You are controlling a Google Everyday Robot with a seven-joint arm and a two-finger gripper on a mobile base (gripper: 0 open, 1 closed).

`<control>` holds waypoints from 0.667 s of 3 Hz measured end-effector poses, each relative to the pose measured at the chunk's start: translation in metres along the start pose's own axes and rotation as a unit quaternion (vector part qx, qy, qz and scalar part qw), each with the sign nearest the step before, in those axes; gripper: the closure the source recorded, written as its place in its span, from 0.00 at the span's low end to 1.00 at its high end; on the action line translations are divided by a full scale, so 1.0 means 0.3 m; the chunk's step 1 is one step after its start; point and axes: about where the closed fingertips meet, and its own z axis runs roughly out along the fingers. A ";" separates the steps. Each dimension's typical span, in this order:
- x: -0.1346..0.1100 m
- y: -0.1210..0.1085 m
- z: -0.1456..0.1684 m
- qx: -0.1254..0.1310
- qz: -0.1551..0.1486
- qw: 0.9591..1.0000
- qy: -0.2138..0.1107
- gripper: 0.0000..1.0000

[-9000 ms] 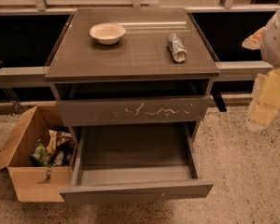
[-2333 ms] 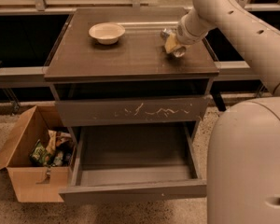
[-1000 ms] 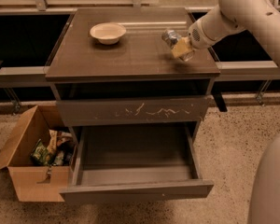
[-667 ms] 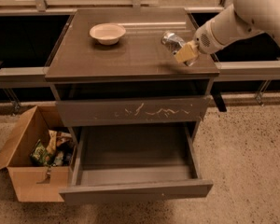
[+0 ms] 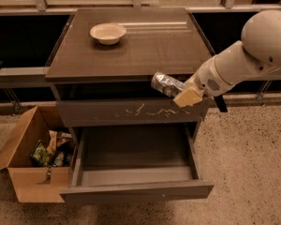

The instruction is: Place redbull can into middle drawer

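Observation:
My gripper (image 5: pixel 180 92) is shut on the redbull can (image 5: pixel 165 84), a slim silvery can held on its side. It hangs in the air in front of the cabinet's right front edge, level with the scratched drawer front (image 5: pixel 131 111). Below it the middle drawer (image 5: pixel 136 172) is pulled open, grey inside and with nothing in it. The can is above the drawer's right rear part. My white arm reaches in from the right.
A cream bowl (image 5: pixel 107 33) sits at the back left of the cabinet top (image 5: pixel 131 50). A cardboard box (image 5: pixel 33 156) with packets stands on the floor left of the open drawer. Speckled floor lies to the right.
My gripper has lifted the can off the right side of the cabinet top and carried it forward and down, past the front edge, to above the open drawer.

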 end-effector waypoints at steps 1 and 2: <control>-0.002 -0.001 -0.001 0.000 0.000 1.000 0.000 1.00; 0.060 0.048 0.102 -0.024 0.004 0.999 0.023 1.00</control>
